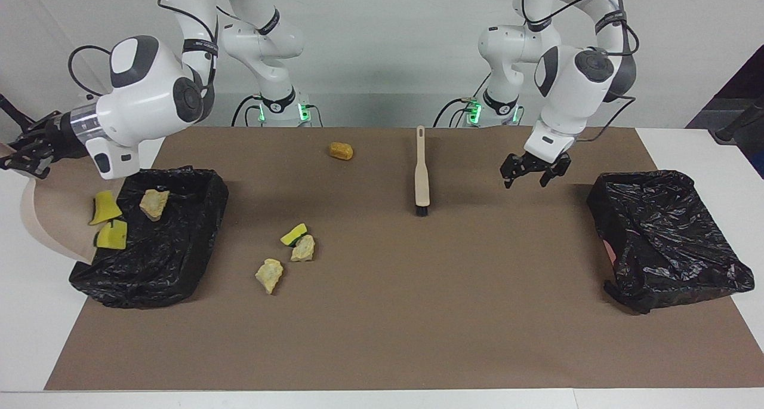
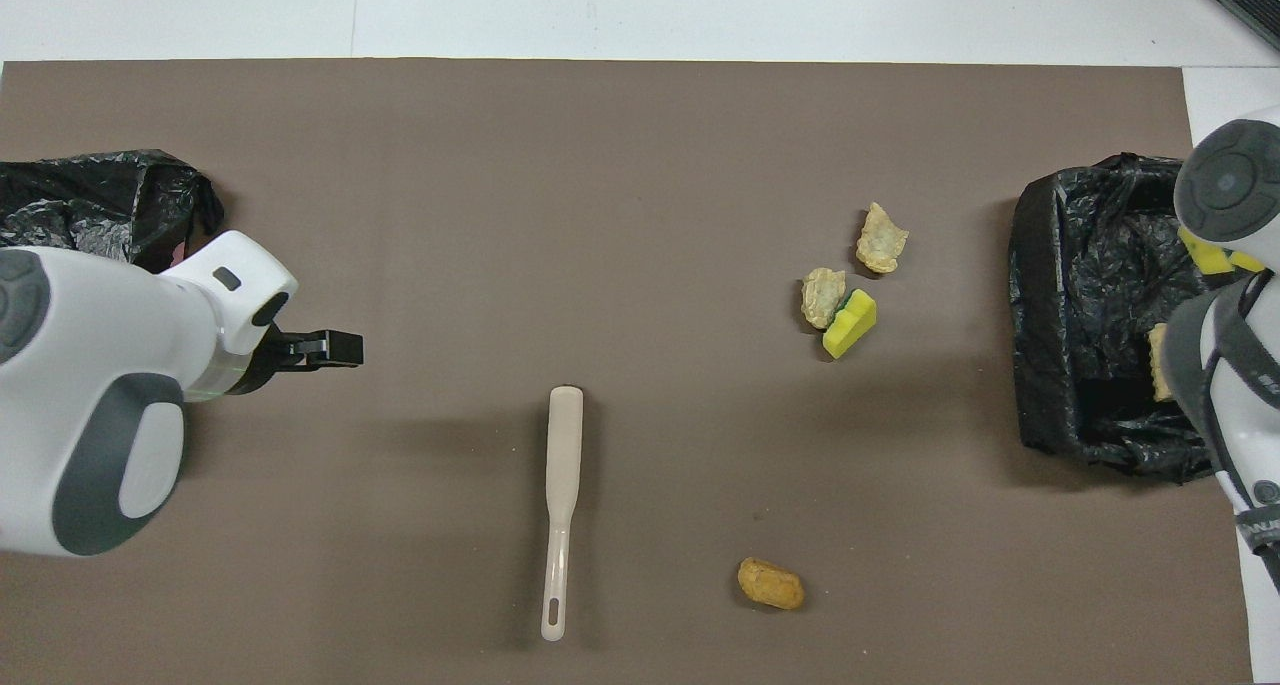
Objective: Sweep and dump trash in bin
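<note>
We see a brown mat [image 1: 382,313] covering a white table. Nearest the robots lies an orange-brown lump [image 1: 341,151], alone. Beside it, toward the left arm's end, a beige brush [image 1: 421,173] lies with its long axis running straight away from the robots: handle tip nearest them, dark bristles farthest.

The left gripper [image 1: 532,169], fingers spread and holding nothing, hangs over bare mat between the brush and a crumpled black bag [image 1: 662,236] at the left arm's end.

At the right arm's end, the right gripper [image 1: 27,152] is clamped on the handle of a beige dustpan [image 1: 45,218], tilted over a bin lined in black plastic [image 1: 161,260]. Two yellow sponge pieces [image 1: 106,209] sit at the pan's lip against the bin's edge, and a pale chunk [image 1: 153,203] lies in the bin.

Farther out on the mat, a yellow sponge [image 1: 293,234] touches a beige chunk [image 1: 303,248]; another beige chunk [image 1: 270,274] lies just beside them, farthest out.

The overhead view hides the dustpan and the grip under the right arm; only the facing view shows them.
</note>
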You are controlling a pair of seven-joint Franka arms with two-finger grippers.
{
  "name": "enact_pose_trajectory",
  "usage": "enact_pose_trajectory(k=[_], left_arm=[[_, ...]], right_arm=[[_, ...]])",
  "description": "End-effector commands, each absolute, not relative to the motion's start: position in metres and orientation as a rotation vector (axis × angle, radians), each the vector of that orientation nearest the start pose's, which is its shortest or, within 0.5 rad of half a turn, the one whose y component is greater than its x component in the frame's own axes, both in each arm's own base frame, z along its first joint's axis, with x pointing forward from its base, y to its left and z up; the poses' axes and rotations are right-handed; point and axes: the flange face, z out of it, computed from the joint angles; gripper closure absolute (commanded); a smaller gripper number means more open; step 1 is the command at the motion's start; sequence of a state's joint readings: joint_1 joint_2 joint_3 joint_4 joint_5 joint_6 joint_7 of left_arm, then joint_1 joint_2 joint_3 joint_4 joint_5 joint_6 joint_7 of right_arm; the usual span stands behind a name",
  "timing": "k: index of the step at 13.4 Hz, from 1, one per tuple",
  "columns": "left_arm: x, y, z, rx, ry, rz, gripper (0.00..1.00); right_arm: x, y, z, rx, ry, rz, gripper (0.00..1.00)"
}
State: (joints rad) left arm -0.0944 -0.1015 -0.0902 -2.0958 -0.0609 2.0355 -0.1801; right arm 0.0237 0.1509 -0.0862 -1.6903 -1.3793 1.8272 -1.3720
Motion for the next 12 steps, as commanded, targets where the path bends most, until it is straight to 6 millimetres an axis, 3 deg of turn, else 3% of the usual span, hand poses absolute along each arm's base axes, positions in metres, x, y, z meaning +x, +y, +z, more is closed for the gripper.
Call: enact_pose_trajectory(k=[1, 5, 9, 12], left_arm=[[0.534, -0.081, 0.516, -3.172, -0.049, -0.031, 0.0], [0.534, -0.05, 0.578, -3.134, -0.058, -0.063, 0.0], [0.515, -0.051, 0.622, -3.133, -0.057, -0.061, 0.0], [0.513, -0.046, 0.635, -3.133, 0.018, -0.065, 0.0]], right_arm=[[0.611, -0.114, 0.571, 1.203, 1.472, -1.036, 1.0], [0.614, -0.089, 0.573, 1.184, 1.496, -1.009, 1.0], [0.614, -0.082, 0.583, 1.035, 1.511, -1.075, 1.0], [0.616, -0.081, 0.584, 1.006, 1.492, -1.072, 1.0]])
